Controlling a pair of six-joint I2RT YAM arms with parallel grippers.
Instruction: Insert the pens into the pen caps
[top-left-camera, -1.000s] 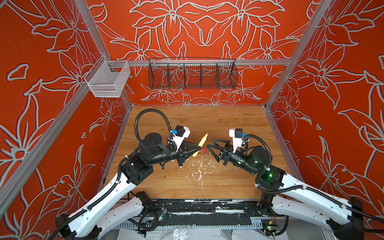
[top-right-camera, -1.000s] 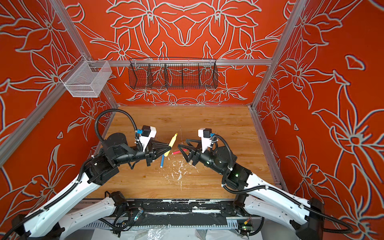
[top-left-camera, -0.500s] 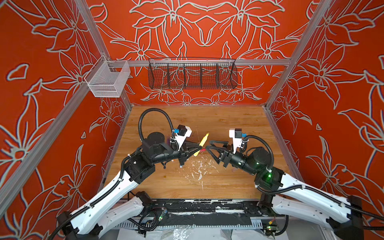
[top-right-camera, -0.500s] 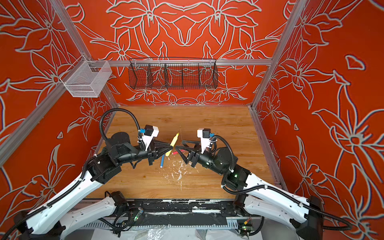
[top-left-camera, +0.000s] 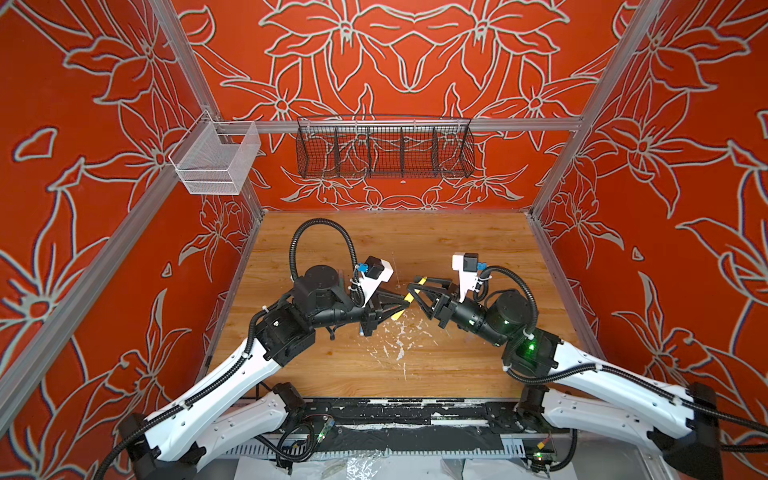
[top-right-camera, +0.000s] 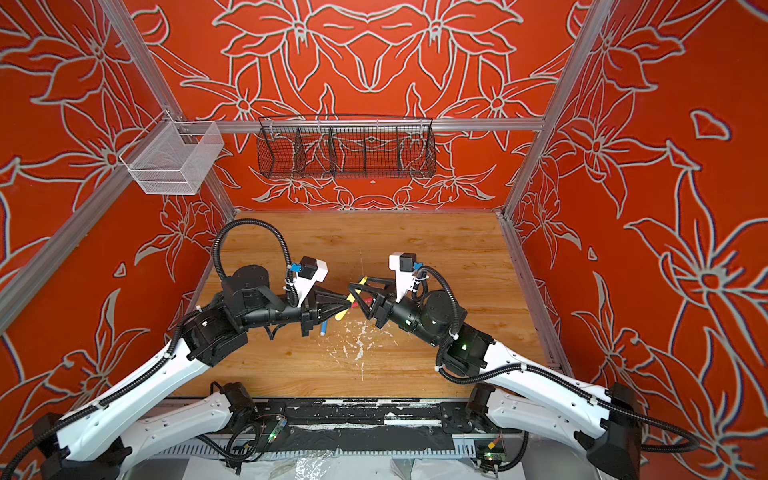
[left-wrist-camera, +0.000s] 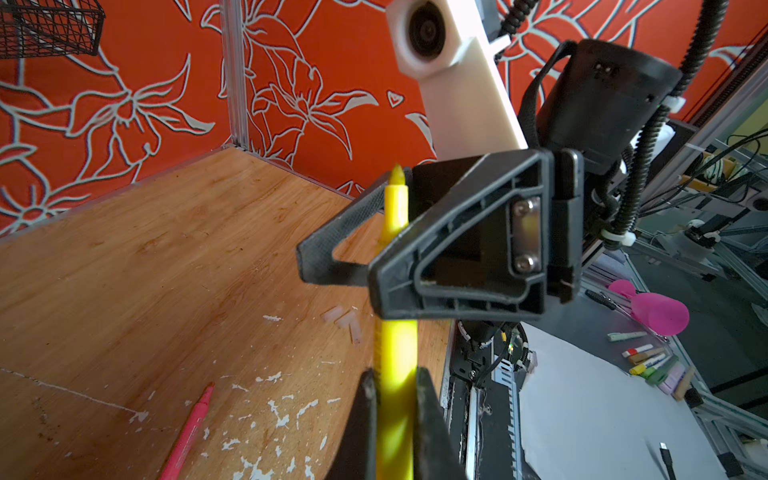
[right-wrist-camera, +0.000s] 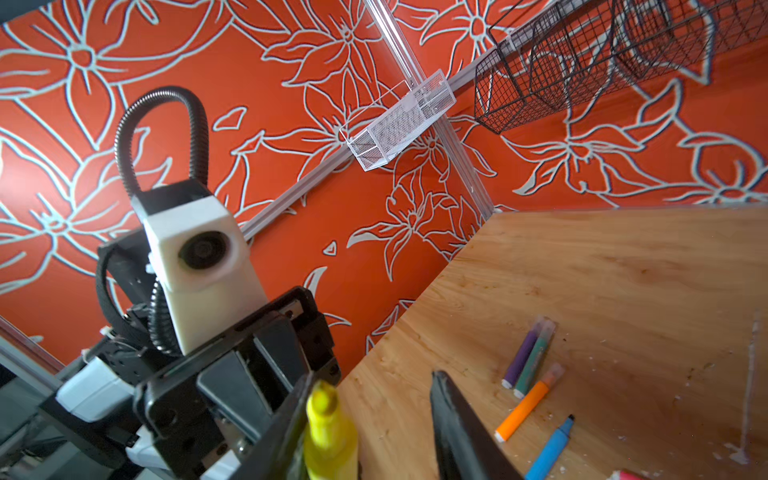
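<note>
Yellow pen (left-wrist-camera: 397, 345) spans both grippers above the table (top-left-camera: 374, 241), with no cap seen on it.
The left gripper (left-wrist-camera: 392, 411) is clamped on the pen's rear half. The pen's long axis runs toward the right arm, and its tip pokes between the jaws of the right gripper (right-wrist-camera: 374, 376), which stand apart with a gap on one side. The right arm is nearer the tip; can't tell if it carries a cap. Loose clear pen caps (left-wrist-camera: 345, 320) lie on the wood below, and the pink pen (left-wrist-camera: 187, 432) lies flat nearby. No readable writing.

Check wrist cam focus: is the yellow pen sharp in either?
Left wrist view: yellow pen soft close to the lens, sharper toward its tip. Right wrist view: its tip blurred, while the orange pen on the table looks crisp.
</note>
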